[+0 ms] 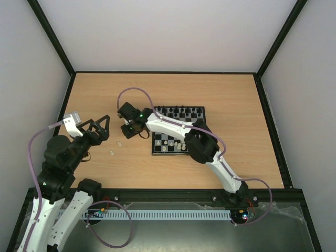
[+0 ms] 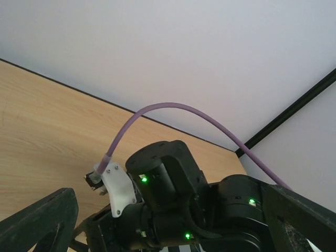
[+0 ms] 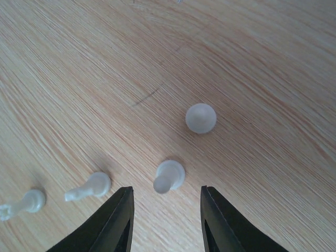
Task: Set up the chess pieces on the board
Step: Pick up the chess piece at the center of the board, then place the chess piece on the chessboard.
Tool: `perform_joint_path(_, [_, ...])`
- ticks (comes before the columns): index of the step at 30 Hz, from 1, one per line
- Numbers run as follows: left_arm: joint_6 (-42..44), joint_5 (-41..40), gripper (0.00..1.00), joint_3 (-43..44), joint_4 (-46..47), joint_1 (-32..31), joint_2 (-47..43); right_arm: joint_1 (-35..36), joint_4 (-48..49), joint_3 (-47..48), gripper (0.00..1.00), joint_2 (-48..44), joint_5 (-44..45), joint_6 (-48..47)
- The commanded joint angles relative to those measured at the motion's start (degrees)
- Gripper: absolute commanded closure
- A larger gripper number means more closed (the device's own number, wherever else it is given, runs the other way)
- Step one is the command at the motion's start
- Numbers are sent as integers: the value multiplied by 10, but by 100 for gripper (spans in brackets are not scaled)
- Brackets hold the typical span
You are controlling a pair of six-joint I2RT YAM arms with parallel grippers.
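My right end effector (image 3: 167, 197) hovers low over the tabletop (image 3: 252, 63), left of the board (image 1: 163, 153). Its jaws are partly open and grip nothing. One white chess piece (image 3: 169, 176) stands upright just ahead of the gap. Another stands upright beyond it, and two more are off to the left. A few white ones sit on the board. My left end effector (image 1: 101, 122) hangs wide open and empty.

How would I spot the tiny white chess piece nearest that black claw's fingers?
On the pale wooden table left of the black-and-grey chessboard, the right gripper hovers over four tiny white plastic chessmen. Yours sits directly ahead of the gap between its fingers; two others lie off to one side, and a round-topped one farther ahead.
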Motion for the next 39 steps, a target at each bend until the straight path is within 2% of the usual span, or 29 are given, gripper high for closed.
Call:
perform_joint_path(1, [13,2,1,17,-19,3,-2,7,-60,48,64,27,3,-11])
perform_joint_path(14, [19,1,1,12,-12,3,4,16,-77,86,66,68,8,-18])
perform_joint_path(21, [18,1,0,10,-8,3,8,16,-78,101,78,80,6,-19])
perform_joint_path(24, [18,1,1,8,-7,3,10,16,-80,103,90,80,10,-18])
perform_joint_path(26, [18,1,1,6,-4,3,11,16,-82,101,93,76,11,-18])
perform_joint_path(31, [16,1,1,-1,-1,3,14,16,-67,43,98,18,20,-19])
perform_joint_path(39, [15,0,1,-11,9,3,26,16,-34,-127,98,-158,44,-13])
